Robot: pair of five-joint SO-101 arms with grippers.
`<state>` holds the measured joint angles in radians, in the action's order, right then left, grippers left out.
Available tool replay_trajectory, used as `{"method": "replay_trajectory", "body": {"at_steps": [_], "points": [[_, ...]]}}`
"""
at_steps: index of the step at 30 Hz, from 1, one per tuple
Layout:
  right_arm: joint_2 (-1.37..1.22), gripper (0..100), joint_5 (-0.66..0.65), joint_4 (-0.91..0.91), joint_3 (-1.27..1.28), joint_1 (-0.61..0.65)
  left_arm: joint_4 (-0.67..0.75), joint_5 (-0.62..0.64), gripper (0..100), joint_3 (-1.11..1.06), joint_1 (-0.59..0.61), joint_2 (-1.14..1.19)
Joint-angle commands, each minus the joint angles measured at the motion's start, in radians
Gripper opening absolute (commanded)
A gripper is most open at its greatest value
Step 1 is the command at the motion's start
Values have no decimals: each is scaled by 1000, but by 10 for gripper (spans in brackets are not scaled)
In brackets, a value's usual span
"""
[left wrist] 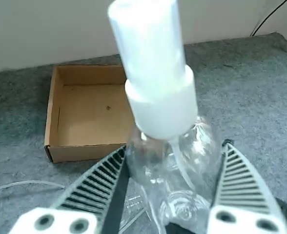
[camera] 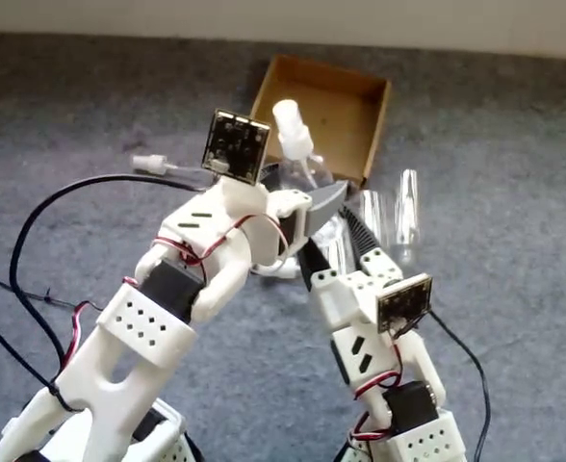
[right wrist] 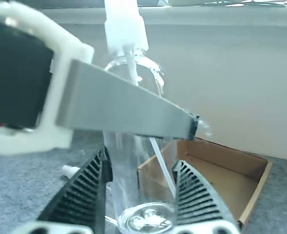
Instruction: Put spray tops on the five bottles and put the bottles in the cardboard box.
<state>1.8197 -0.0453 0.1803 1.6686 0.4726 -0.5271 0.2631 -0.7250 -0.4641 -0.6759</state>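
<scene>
Pinching a clear bottle (left wrist: pixel 198 142) around its body, the left pincer (left wrist: pixel 174 151) holds it top-up above the desk (camera: pixel 514 144), just on the near side of the cardboard box (camera: pixel 326 106). A white spray top (left wrist: pixel 153 68) sits on its neck. The right pincer (right wrist: pixel 141 163) is closed on the same bottle lower down, at its base. 2 more clear bottles (camera: pixel 408 207) lie right of the box, and 1 loose spray top (camera: pixel 153 164) lies left of it.

Grey carpeted surface (camera: pixel 514 144) underneath; pale wall (camera: pixel 360 14) along far edge; black cable (camera: pixel 119 177) looping over surface.
</scene>
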Motion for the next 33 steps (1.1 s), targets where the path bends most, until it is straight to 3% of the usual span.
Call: {"method": "replay_trajectory", "body": {"at_steps": [1, 8, 16, 23, 28, 33], "points": [[19, 30, -9, 2, 54, 12, 9, -98, 134, 94, 45, -15], [19, 255, -9, 114, 48, 1, 9, -100, 133, 153, 156, -13], [19, 256, -11, 229, 48, -33, 9, -100, 130, 303, 283, 50], [19, 256, -189, 556, 24, -148, 8, -97, 130, 610, 386, 423], [19, 256, -233, 582, 27, -157, 8, -100, 131, 857, 473, 659], [19, 256, -235, 547, 30, -157, -18, -333, 130, 1047, 435, 908]]}}
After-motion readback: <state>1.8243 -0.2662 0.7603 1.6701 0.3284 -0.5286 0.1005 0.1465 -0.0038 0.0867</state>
